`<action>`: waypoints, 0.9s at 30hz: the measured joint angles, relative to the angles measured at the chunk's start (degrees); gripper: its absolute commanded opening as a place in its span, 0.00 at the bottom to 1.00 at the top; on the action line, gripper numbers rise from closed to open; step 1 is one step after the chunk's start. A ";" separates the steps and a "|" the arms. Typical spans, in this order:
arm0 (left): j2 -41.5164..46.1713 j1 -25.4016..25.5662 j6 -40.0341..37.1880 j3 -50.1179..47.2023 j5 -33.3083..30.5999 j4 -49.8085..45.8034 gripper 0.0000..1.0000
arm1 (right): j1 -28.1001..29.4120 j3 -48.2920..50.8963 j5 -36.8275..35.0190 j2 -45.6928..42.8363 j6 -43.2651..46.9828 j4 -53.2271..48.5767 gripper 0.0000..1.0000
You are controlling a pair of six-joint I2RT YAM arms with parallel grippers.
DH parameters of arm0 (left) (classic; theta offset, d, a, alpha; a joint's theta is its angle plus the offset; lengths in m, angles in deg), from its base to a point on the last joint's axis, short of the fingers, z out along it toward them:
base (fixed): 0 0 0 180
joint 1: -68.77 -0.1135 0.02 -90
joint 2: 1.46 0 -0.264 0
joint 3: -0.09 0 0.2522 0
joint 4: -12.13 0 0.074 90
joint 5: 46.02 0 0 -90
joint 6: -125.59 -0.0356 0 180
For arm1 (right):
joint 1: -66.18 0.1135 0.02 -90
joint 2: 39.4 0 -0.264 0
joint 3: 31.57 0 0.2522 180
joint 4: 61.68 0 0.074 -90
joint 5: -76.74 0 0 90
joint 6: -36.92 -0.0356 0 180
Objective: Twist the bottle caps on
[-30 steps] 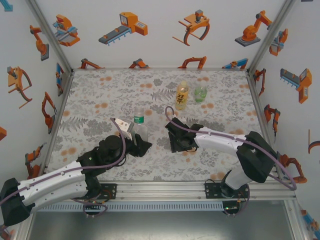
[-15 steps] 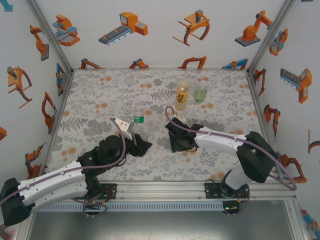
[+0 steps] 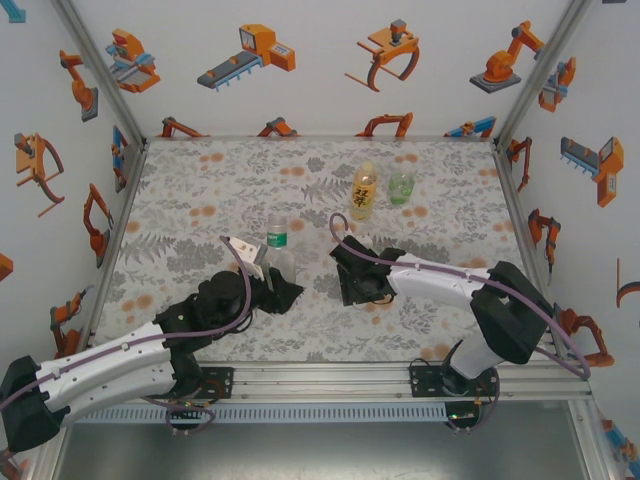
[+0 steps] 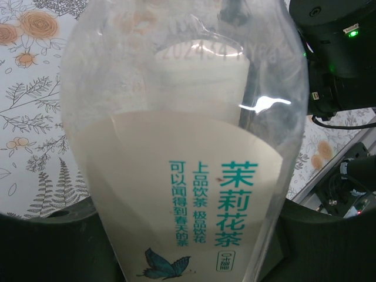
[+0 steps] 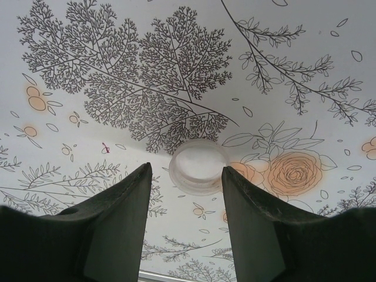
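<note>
At the flowery surface (image 3: 200, 200), the clear bottle (image 3: 278, 238) is gripped by the left end effector (image 3: 274, 285), and the white cap (image 5: 198, 166) is seen at 12 o'clock of the part-open right end effector (image 5: 187, 170).

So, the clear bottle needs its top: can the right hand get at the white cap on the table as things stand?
Probably yes. The right hand hangs just over the white cap, fingers apart on either side of it, and nothing lies in between.
</note>
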State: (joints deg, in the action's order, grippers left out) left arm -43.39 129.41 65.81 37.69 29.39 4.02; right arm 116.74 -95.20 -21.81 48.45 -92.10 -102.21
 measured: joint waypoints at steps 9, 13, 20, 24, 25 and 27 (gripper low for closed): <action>0.09 0.00 0.24 -0.07 -0.04 0.00 0.14 | 0.00 -0.02 -1.07 -1.22 0.00 -1.49 0.50; 0.07 0.00 0.26 -0.13 -0.04 0.02 0.14 | 0.00 -0.02 -1.40 -1.31 0.00 -1.49 0.50; 0.07 0.00 0.63 -0.33 -0.02 0.04 0.14 | 0.00 -0.02 -1.33 -0.50 0.00 -1.36 0.50; 0.07 0.00 0.68 -0.35 -0.02 0.02 0.14 | 0.00 0.00 -1.14 0.20 -0.02 -1.20 0.50; 0.07 0.00 0.70 -0.35 -0.02 0.02 0.14 | 0.00 0.00 -1.11 0.33 -0.02 -1.20 0.51; 0.07 0.00 0.70 -0.35 -0.02 0.04 0.14 | 0.00 0.00 -1.09 0.63 -0.02 -1.20 0.51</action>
State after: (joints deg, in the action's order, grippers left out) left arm -43.33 129.41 66.50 37.34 29.37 4.07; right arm 116.74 -95.20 -22.91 49.09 -92.13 -103.41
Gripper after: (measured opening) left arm 0.545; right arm 0.503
